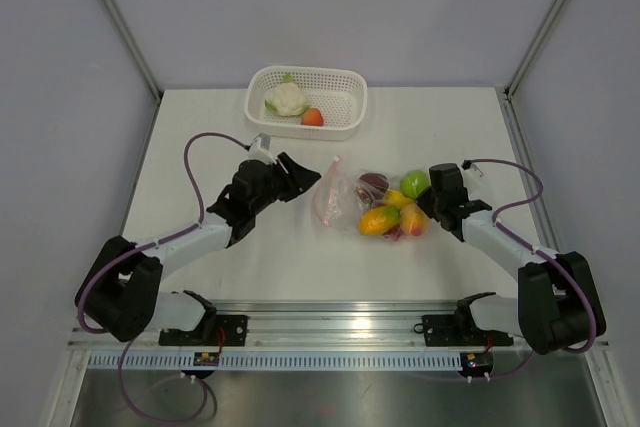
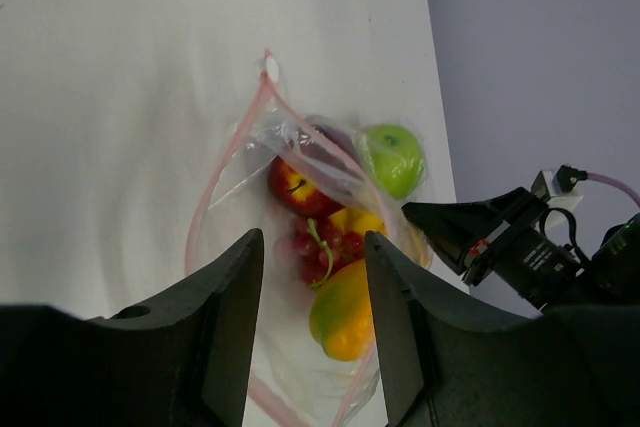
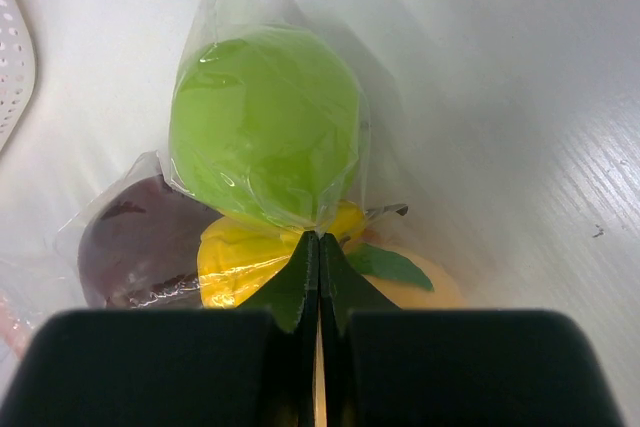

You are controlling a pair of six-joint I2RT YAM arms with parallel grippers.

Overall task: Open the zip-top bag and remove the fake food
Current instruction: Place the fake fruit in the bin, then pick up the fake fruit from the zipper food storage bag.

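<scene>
The clear zip-top bag point(image 1: 333, 202) lies mid-table, its pink-edged mouth point(image 2: 215, 162) spread apart toward my left gripper. Fake food is inside: a green apple point(image 1: 414, 183), a dark red piece point(image 1: 373, 184), a yellow-orange mango point(image 1: 378, 220) and a peach point(image 1: 414, 219). My left gripper point(image 1: 305, 175) is open and empty just left of the mouth; in its wrist view point(image 2: 312, 242) the mango point(image 2: 345, 312) and red berries point(image 2: 325, 247) show between the fingers. My right gripper point(image 1: 425, 205) is shut on the bag's film point(image 3: 318, 239) at the far end, below the green apple point(image 3: 265, 127).
A white perforated basket point(image 1: 345, 82) stands at the back of the table, holding a white cauliflower point(image 1: 286, 99) and a small orange piece point(image 1: 312, 117). Grey walls close in the table on three sides.
</scene>
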